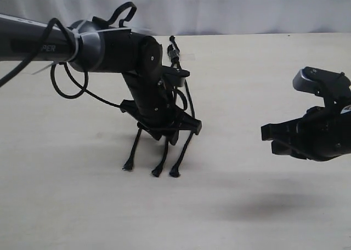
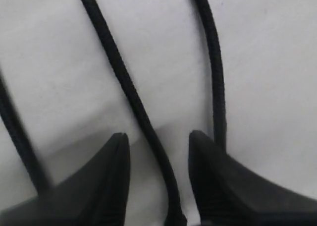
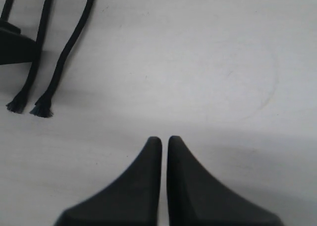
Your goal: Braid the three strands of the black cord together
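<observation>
The black cord lies on the pale table, its bound knot (image 1: pixel 174 54) at the far end. The three strands run toward the near edge and end in frayed tips (image 1: pixel 128 166), (image 1: pixel 157 173), (image 1: pixel 175 172). My left gripper (image 1: pixel 164 126) is down over the strands, mid-length. In the left wrist view it (image 2: pixel 157 141) is open, and the middle strand (image 2: pixel 133 97) passes between the fingers unclamped. Another strand (image 2: pixel 213 62) runs just outside one finger, and the third (image 2: pixel 15 132) lies beyond the other. My right gripper (image 1: pixel 272 138) hovers apart on the right, shut (image 3: pixel 164 139) and empty.
The left arm's thicker looping cables (image 1: pixel 68 80) hang above the table's left part. Two frayed strand tips (image 3: pixel 17 104), (image 3: pixel 42 109) and part of the left gripper (image 3: pixel 15 45) show in the right wrist view. Bare tabletop (image 1: pixel 247 206) lies between and in front of the arms.
</observation>
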`<state>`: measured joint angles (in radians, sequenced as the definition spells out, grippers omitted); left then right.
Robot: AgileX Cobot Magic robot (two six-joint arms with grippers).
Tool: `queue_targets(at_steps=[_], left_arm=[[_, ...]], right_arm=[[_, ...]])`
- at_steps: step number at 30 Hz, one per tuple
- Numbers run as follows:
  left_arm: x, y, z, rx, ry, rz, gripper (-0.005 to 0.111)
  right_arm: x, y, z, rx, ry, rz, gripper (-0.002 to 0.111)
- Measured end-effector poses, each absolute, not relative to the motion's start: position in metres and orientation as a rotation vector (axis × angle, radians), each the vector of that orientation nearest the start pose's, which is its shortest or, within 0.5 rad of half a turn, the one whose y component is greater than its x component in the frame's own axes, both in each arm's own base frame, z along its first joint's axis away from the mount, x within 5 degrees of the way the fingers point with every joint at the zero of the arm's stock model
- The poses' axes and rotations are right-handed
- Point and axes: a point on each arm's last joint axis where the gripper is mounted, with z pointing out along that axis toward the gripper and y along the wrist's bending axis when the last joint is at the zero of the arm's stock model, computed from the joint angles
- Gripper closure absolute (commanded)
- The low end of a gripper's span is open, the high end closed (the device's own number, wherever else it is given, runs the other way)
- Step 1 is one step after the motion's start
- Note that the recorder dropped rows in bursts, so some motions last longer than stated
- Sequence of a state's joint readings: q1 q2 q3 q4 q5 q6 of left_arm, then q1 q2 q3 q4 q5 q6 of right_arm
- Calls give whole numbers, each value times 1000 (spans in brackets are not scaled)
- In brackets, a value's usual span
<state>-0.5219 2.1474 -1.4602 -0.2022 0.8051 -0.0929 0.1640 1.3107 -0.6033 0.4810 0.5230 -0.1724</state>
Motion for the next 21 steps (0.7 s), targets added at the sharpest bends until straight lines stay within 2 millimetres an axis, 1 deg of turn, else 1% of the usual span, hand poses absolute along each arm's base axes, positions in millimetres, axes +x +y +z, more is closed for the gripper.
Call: queue_targets(at_steps=[7,8,10,12,17,20,21], left_arm=[[363,-222,112,466,2969,-280,71],[363,-222,110,471,2972,-275,75],[363,-222,107,480,2978,-267,88],[362,-221,107,483,2991,-263,105],[361,-221,107,488,3000,-258,107],[362,-223,113,483,3012,-277,107],[364,-225,120,486,3010,-284,107]], right_arm=[[215,56,199,13,2694,425,104],[215,56,199,11,2694,423,104],[215,56,199,11,2694,423,104],[215,56,199,10,2696,424,104],[215,56,199,10,2696,424,104],[215,56,199,10,2696,424,104],[215,56,199,11,2694,423,104]])
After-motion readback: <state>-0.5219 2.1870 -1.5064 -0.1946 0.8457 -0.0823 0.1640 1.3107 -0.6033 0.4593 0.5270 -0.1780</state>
